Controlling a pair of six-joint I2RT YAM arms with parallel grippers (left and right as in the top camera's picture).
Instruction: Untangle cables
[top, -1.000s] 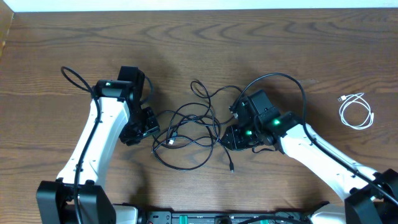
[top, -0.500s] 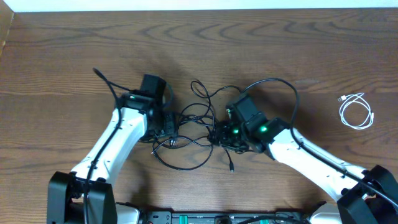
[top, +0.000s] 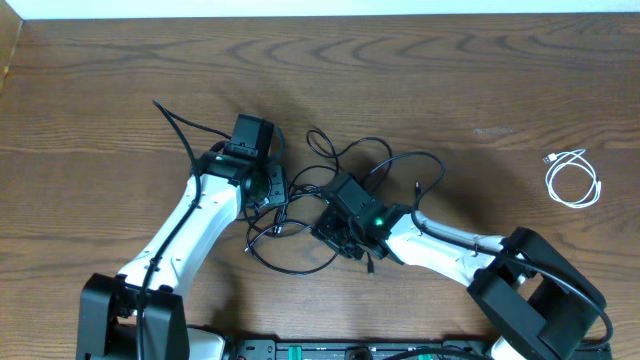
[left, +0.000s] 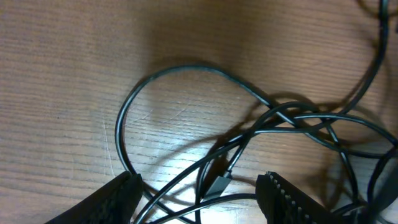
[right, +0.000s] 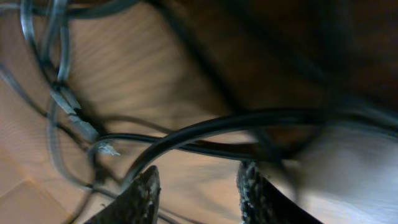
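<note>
The wooden worktop (top: 100, 80) looks much as it did a second ago; what has changed is the arms. They stood on either side of the black cable tangle (top: 305, 225), and both have since closed in on it. The right arm has swung furthest, and the right tool (top: 335, 232) now sits over the middle of the knot. The left tool (top: 270, 192) has come up against the upper left edge.

The lower loop lies where it lay, so I'd say nothing has been pulled free yet. The approach is over and the first grasp is due.

The tangle sits at the centre of the worktop, between the two arms. It is thin, dark and glossy, with several loops crossing at one crowded point and a wide loop spilling towards the near edge. The white cable (top: 598, 186) lies coiled well apart, far to the right.

From the left wrist, the tool's jaws are spread wide, straddling several strands and a small connector plug (left: 214, 184), clamped on none. From the right wrist, blurred, the jaws also stand apart, with a thick strand arching past them.
</note>
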